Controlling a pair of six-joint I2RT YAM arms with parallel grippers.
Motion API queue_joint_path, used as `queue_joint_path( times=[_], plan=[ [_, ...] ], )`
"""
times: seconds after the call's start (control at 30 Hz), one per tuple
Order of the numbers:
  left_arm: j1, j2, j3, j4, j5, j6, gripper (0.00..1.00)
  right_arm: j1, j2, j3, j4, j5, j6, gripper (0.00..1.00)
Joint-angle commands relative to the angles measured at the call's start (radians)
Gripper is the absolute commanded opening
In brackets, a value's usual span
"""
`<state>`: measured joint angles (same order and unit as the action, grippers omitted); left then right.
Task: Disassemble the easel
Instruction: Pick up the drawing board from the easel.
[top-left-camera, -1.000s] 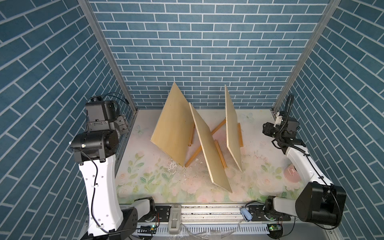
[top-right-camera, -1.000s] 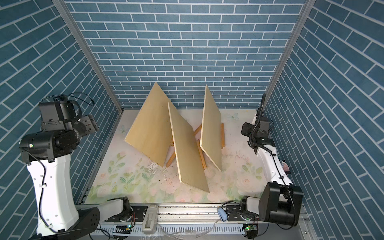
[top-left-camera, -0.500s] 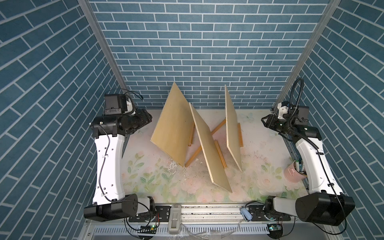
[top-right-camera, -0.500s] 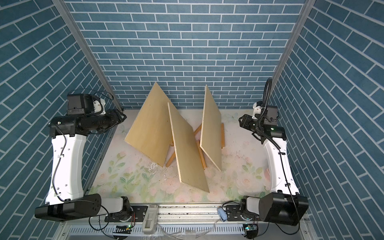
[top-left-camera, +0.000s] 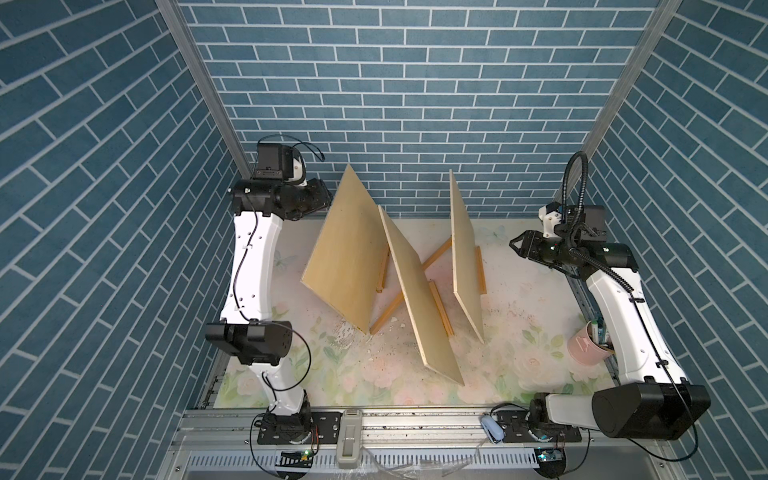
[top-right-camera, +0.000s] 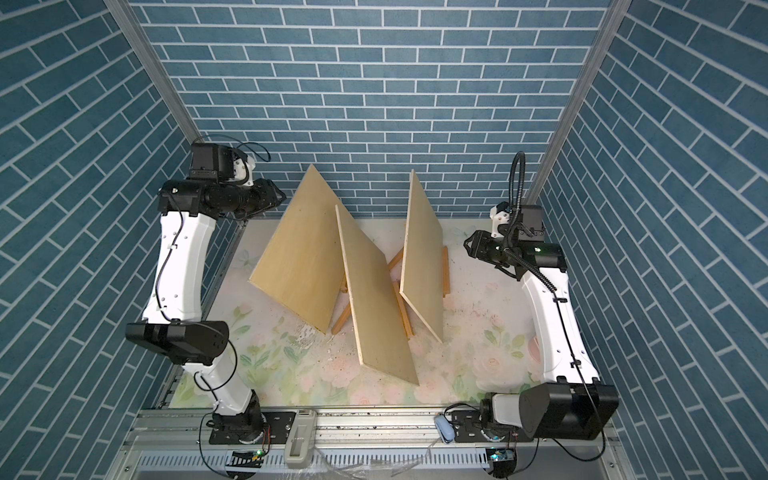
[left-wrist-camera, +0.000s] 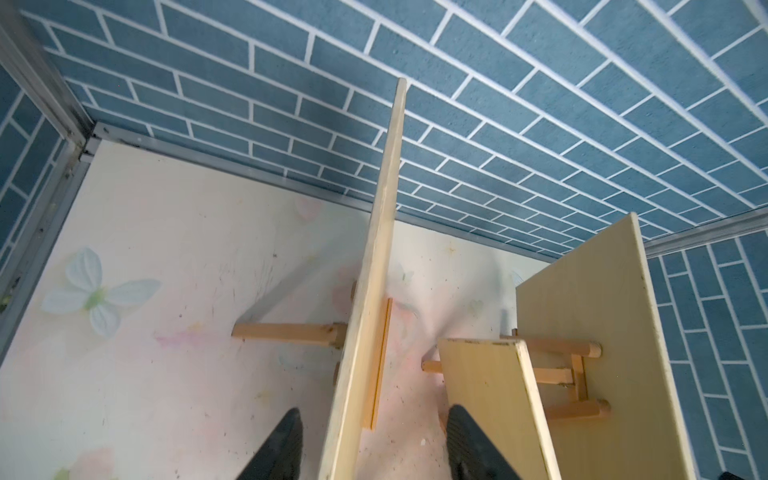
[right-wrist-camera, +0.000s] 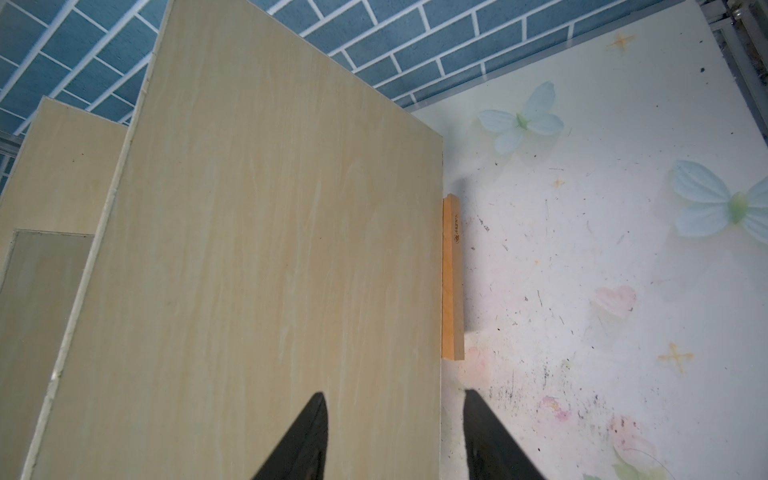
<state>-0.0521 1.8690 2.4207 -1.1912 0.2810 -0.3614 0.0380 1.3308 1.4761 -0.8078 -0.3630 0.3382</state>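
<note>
Left wrist view: left tool, spread and empty, is aimed at the left board's edge. The board leans on its easel mid-way across the table. Right tool is also spread and empty. A skewed pinch could tip the left board onto the middle board.

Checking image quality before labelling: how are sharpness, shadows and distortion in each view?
Both top views: sharp, evenly lit, walls splayed by the wide lens. Left wrist: soft shadow on the mat beside the left board. Right wrist: right board grain crisp, fingertips mere dark silhouettes.
</note>
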Motion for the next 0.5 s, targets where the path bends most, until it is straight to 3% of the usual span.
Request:
queue_joint_path(
  times=[0.0, 0.33, 0.47],
  plan=[
    [-0.007, 0.083, 0.124, -0.171, -0.038, 0.075, 0.48, 0.011, 0.001, 0.029, -0.043, 0.017, -0.016, 0.53],
    [-0.021, 0.155, 0.131, -0.151, -0.018, 0.079, 0.44, 0.017, -0.002, 0.014, -0.035, 0.044, -0.013, 0.53],
    [-0.029, 0.183, 0.143, -0.143, 0.007, 0.074, 0.39, 0.018, 0.005, 0.016, -0.034, 0.048, -0.013, 0.53]
  ],
)
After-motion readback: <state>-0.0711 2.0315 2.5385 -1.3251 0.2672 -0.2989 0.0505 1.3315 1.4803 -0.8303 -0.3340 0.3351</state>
